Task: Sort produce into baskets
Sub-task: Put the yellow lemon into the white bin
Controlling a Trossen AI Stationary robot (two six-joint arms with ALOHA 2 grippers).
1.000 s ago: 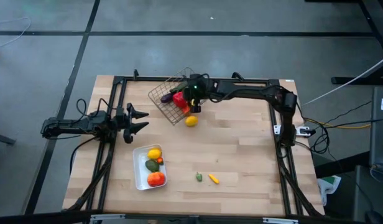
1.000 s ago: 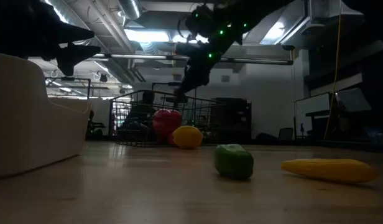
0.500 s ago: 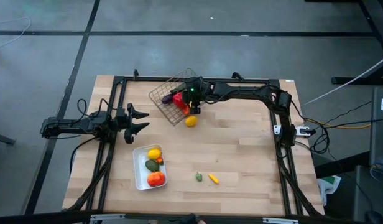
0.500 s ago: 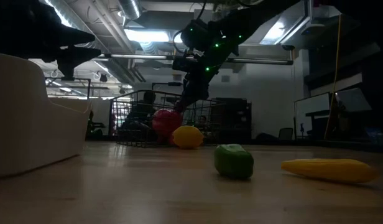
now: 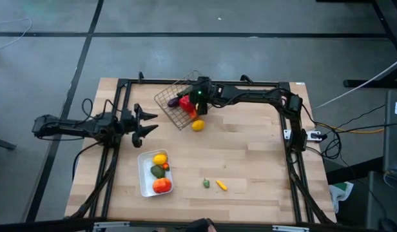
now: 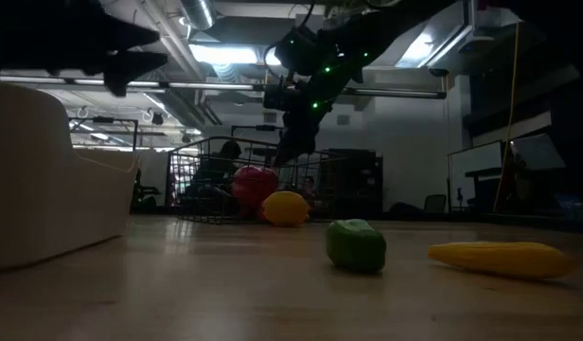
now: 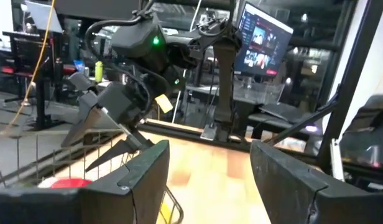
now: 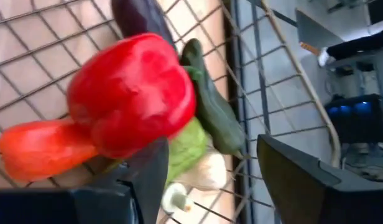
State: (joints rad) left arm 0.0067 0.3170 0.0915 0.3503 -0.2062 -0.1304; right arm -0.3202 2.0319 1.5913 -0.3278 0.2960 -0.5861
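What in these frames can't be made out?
- High view: the wire basket contents are partly covered by the right gripper.
- Low view: the white tray wall hides what lies inside it.
- Right wrist view: the pale item under the red pepper is mostly covered.

floor: plain grey concrete (image 5: 50,58) with dark seam lines, all around the table | table: light wood butcher-block top (image 5: 250,154) | ceiling: exposed pipes and ducts (image 6: 206,24), bright strip lights in the upper middle of the low view | back of room: lit monitor (image 7: 263,46), desks, dim clutter
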